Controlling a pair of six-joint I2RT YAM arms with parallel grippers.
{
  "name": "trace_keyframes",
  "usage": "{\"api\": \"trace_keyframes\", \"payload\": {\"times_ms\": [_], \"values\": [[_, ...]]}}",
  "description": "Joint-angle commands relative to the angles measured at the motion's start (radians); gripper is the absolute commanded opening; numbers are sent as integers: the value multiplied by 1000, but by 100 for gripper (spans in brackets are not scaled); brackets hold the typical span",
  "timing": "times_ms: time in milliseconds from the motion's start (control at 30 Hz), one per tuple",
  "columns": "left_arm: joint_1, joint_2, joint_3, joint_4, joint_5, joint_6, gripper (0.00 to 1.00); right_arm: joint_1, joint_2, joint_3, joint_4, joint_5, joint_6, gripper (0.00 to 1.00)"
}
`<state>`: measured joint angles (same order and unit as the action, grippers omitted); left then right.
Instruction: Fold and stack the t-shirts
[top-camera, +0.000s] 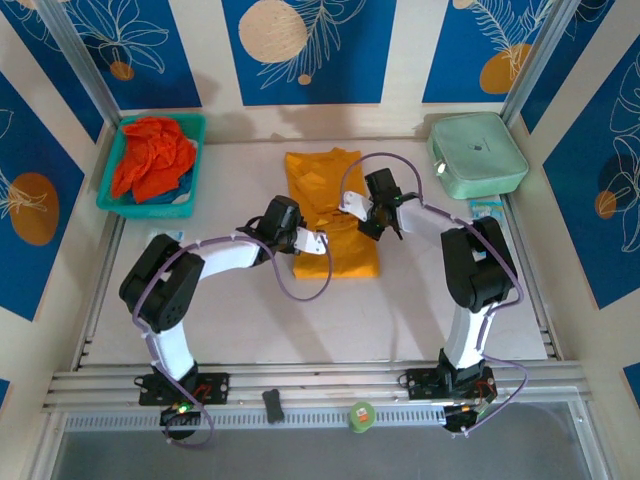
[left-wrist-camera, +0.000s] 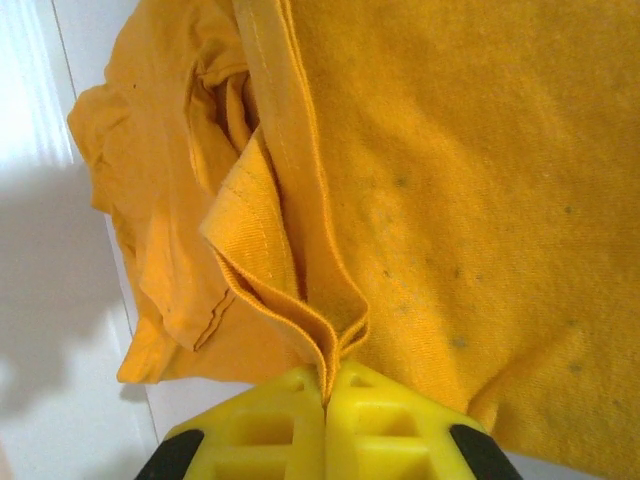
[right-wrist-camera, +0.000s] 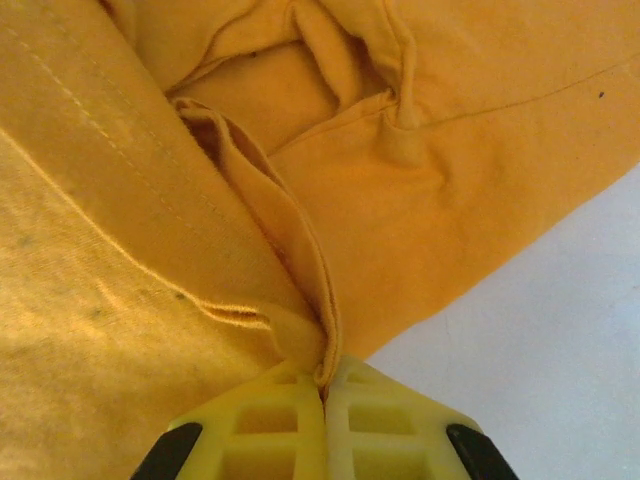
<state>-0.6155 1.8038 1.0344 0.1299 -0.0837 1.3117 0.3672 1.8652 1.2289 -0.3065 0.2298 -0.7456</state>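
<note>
Spanning most of the overhead view, a pale table (top-camera: 250, 330) is walled at the back by blue and cream panels. At its middle, towards the far side, the yellow shirt (top-camera: 320, 185) is laid as a long, roughly folded rectangle, its far end rumpled and its near end squarer. At the far left corner a teal basket (top-camera: 165, 118) is set, and the red shirt (top-camera: 150, 155) is heaped loosely inside it. At the far right corner a mint case (top-camera: 478, 155) is placed, well apart from both shirts. The left arm (top-camera: 215, 258) is bent in from the left and the right arm (top-camera: 470, 265) from the right, so that both wrists are brought over the yellow shirt. The left gripper (top-camera: 320, 243) is held at the shirt's near left edge; in its wrist view (left-wrist-camera: 326, 385) the yellow fingers (left-wrist-camera: 270, 425) are seen pressed together on a stitched hem of the yellow shirt (left-wrist-camera: 480, 150), which is pinched up into a ridge. The right gripper (top-camera: 352, 205) is placed over the shirt's right part; in its wrist view (right-wrist-camera: 324, 375) the fingers (right-wrist-camera: 385, 420) are likewise clamped on a fold of the yellow shirt (right-wrist-camera: 100, 300), with bare table (right-wrist-camera: 560, 340) beside it. On the near rail a green tape roll (top-camera: 361, 415) is left.
</note>
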Motion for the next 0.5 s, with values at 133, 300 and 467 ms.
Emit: {"api": "trace_keyframes", "payload": {"times_ms": [133, 300, 467], "values": [[17, 67, 81, -21, -109, -47, 41, -26, 43, 62, 57, 36, 144, 37], [28, 46, 81, 97, -208, -100, 70, -66, -33, 46, 122, -61, 242, 64], [43, -42, 65, 235, -292, -126, 81, -111, -188, 2, 147, -195, 251, 65]]}}
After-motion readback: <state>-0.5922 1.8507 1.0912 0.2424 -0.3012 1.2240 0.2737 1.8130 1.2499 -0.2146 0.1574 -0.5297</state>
